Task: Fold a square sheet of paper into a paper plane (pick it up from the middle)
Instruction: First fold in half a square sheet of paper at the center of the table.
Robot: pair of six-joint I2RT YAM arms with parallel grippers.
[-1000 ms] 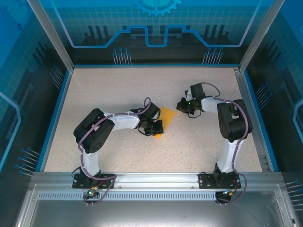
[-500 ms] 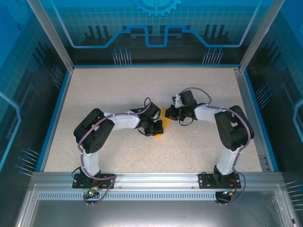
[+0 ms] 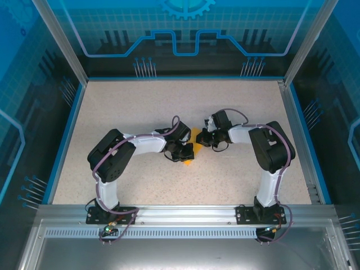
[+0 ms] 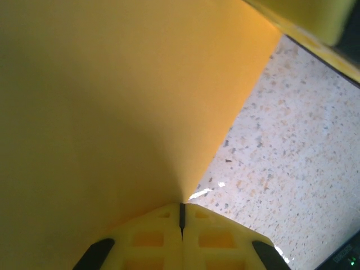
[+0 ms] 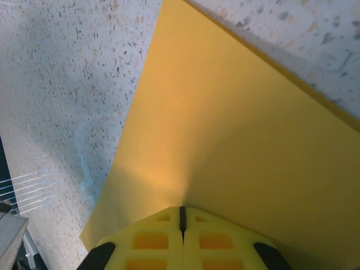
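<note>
Over speckled table (image 3: pixel 112 107), left pincer (image 4: pixel 181 216) and right pincer (image 5: pixel 181 216) clamp smooth orange-yellow paper (image 4: pixel 112 112).

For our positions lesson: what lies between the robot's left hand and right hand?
The orange-yellow paper spans the gap between the left hand and the right hand; the top view shows it.

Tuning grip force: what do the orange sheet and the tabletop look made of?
Sheet: thin matte paper, seemingly; it bends softly without gloss. Tabletop: hard speckled laminate or stone-look surface, faintly glossy given small glints; which one is unclear.
</note>
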